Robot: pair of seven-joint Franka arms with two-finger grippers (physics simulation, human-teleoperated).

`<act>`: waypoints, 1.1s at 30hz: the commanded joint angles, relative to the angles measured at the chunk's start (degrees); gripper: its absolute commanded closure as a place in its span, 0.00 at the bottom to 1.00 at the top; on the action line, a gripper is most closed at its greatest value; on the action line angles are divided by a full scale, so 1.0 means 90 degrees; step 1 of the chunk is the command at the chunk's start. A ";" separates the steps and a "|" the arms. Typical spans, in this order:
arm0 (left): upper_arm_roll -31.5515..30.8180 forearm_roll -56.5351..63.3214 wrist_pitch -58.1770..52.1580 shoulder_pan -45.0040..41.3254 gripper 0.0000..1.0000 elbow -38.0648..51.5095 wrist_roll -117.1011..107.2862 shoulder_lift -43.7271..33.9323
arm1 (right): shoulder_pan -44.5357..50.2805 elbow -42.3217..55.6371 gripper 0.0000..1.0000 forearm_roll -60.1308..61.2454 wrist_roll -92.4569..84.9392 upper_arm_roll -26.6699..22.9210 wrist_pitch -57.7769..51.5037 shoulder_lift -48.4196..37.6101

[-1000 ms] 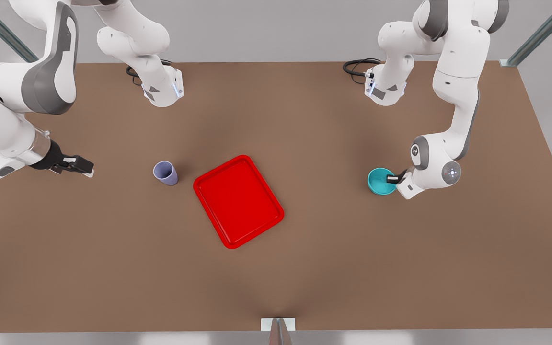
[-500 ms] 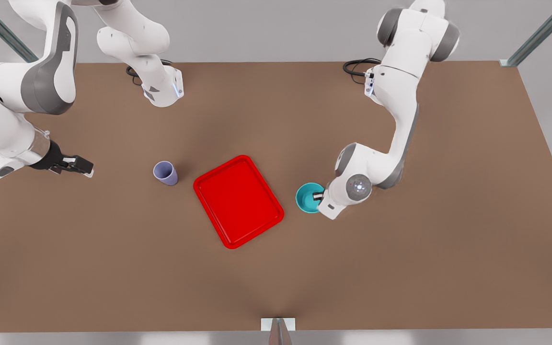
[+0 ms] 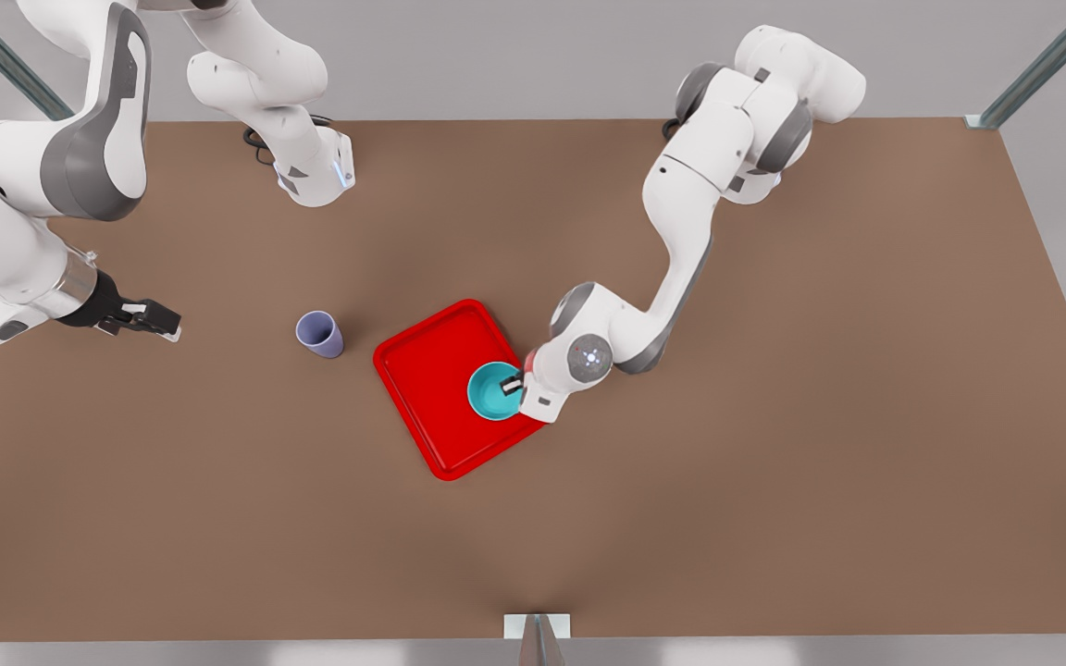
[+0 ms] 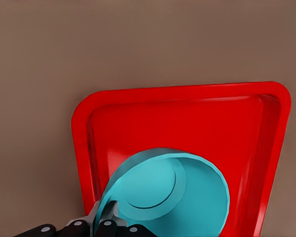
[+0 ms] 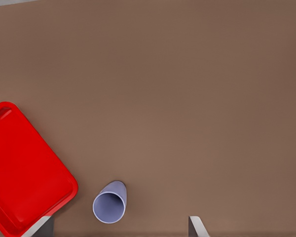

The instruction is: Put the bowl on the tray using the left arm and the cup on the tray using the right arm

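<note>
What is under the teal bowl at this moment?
The flat red tray lies under the glossy teal bowl, which the left gripper grips by its rim. Any contact between them is hidden.

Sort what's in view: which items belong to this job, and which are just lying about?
Job items:
- shallow glossy teal bowl, gripped by left gripper over the tray
- pale lavender tapered cup, on the table
- flat red rectangular tray
- right gripper, waiting beside the cup

Lying about:
- nothing; just the brown table

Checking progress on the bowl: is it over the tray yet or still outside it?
Over the tray: the bowl sits inside the tray's rim near one edge, left pincer gripping its rim. Whether it rests down, cannot tell.
</note>
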 commanded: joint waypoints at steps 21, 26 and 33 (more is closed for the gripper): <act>0.0725 0.3375 -0.5070 0.2473 0.00 -0.1007 0.6665 -0.4087 | 0.0040 -0.0177 0.00 0.0039 0.0020 0.0947 0.0615 0.0673; 0.0725 0.3375 -0.5265 0.2541 0.00 -0.1016 0.6675 -0.4048 | 0.0041 -0.1086 0.00 0.0039 0.0068 0.1142 0.0693 0.0126; 0.0764 0.3375 -0.5285 0.2541 0.00 -0.1036 0.6665 -0.3999 | 0.0040 -0.1926 0.00 0.0039 0.0068 0.1591 0.1465 0.0039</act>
